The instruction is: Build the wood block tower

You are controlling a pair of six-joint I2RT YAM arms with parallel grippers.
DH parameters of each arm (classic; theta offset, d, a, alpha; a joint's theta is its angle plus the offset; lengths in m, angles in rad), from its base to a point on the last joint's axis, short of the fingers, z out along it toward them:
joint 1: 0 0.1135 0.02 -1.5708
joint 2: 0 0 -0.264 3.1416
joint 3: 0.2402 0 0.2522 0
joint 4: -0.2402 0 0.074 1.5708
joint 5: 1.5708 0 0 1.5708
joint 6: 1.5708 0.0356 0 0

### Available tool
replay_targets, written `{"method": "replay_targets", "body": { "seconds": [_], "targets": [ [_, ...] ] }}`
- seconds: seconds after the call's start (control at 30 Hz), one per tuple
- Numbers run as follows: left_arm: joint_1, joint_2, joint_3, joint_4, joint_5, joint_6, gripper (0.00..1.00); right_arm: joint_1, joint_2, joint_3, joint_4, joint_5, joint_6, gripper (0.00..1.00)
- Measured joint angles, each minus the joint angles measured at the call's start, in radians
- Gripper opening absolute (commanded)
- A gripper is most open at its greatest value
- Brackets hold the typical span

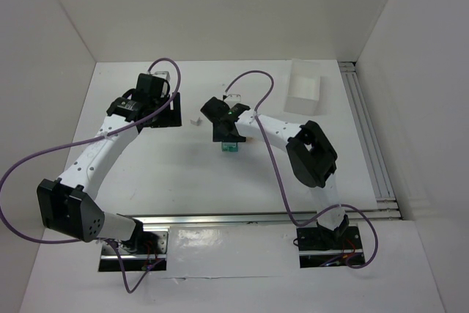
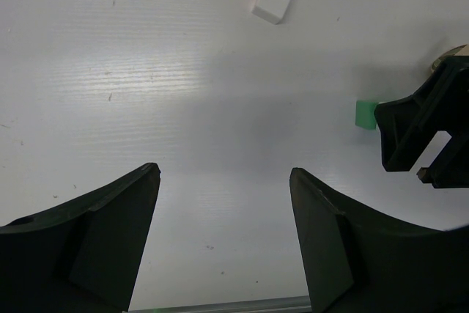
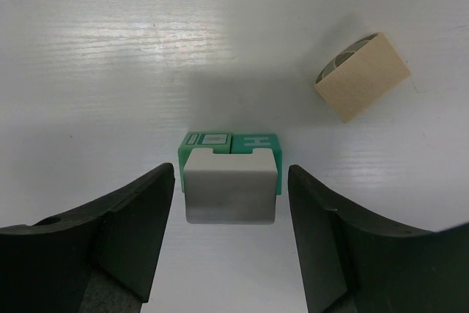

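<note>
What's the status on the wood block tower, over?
Left gripper open, empty. Right gripper open, straddling the wood block tower: white piece on two green blocks. Tan piece lies apart. Nothing in the way.

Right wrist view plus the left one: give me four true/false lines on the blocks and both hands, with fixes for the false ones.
1. A pale block sits across two green blocks that stand side by side. True.
2. The right hand is clamped on the pale block. False: its fingers stand on either side of it, with a gap showing on each side.
3. The tan rounded piece is on top of the pale block. False: it lies on the table, apart from the other blocks.
4. The left hand is open with nothing between its fingers. True.
</note>
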Motion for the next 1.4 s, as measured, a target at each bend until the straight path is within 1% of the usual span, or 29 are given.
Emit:
{"method": "replay_targets", "body": {
  "seconds": [0.03, 0.2, 0.37, 0.47, 0.53, 0.63, 0.67, 0.7, 0.83, 1.0, 1.13, 1.17, 1.3, 1.4],
  "targets": [
    [0.000, 0.000, 0.000, 0.000, 0.000, 0.000, 0.84, 0.000, 0.000, 0.000, 0.000, 0.000, 0.000, 0.74],
    [0.000, 0.000, 0.000, 0.000, 0.000, 0.000, 0.84, 0.000, 0.002, 0.020, -0.013, 0.000, -0.007, 0.81],
    [0.000, 0.000, 0.000, 0.000, 0.000, 0.000, 0.84, 0.000, 0.006, 0.101, -0.025, 0.010, -0.033, 0.82],
    [0.000, 0.000, 0.000, 0.000, -0.003, -0.004, 0.84, -0.002, 0.008, 0.160, -0.019, 0.011, -0.083, 0.79],
    [0.000, 0.000, -0.004, 0.002, -0.021, -0.024, 0.84, -0.006, 0.018, 0.204, -0.017, -0.007, -0.138, 0.79],
    [0.001, 0.002, -0.008, -0.005, -0.071, -0.061, 0.84, -0.016, 0.096, 0.344, -0.003, -0.074, -0.244, 0.79],
    [0.004, 0.002, -0.008, -0.008, -0.087, -0.079, 0.84, -0.021, 0.131, 0.391, 0.000, -0.102, -0.281, 0.81],
    [0.010, 0.001, -0.008, -0.010, -0.102, -0.094, 0.84, -0.025, 0.165, 0.437, 0.001, -0.124, -0.312, 0.82],
    [0.062, -0.032, -0.021, -0.014, -0.155, -0.162, 0.84, -0.040, 0.304, 0.598, 0.000, -0.211, -0.410, 0.84],
    [0.119, -0.110, -0.032, -0.022, -0.194, -0.230, 0.84, -0.072, 0.362, 0.615, 0.013, -0.316, -0.445, 0.85],
    [0.121, -0.127, -0.032, -0.022, -0.195, -0.237, 0.84, -0.095, 0.406, 0.657, 0.028, -0.378, -0.453, 0.85],
    [0.121, -0.125, -0.032, -0.023, -0.192, -0.237, 0.84, -0.101, 0.421, 0.676, 0.034, -0.390, -0.455, 0.88],
    [0.121, -0.123, -0.032, -0.023, -0.180, -0.237, 0.84, -0.107, 0.449, 0.695, 0.060, -0.420, -0.462, 0.89],
    [0.121, -0.122, -0.032, -0.023, -0.168, -0.237, 0.84, -0.104, 0.468, 0.698, 0.085, -0.415, -0.455, 0.92]
  ]
}}
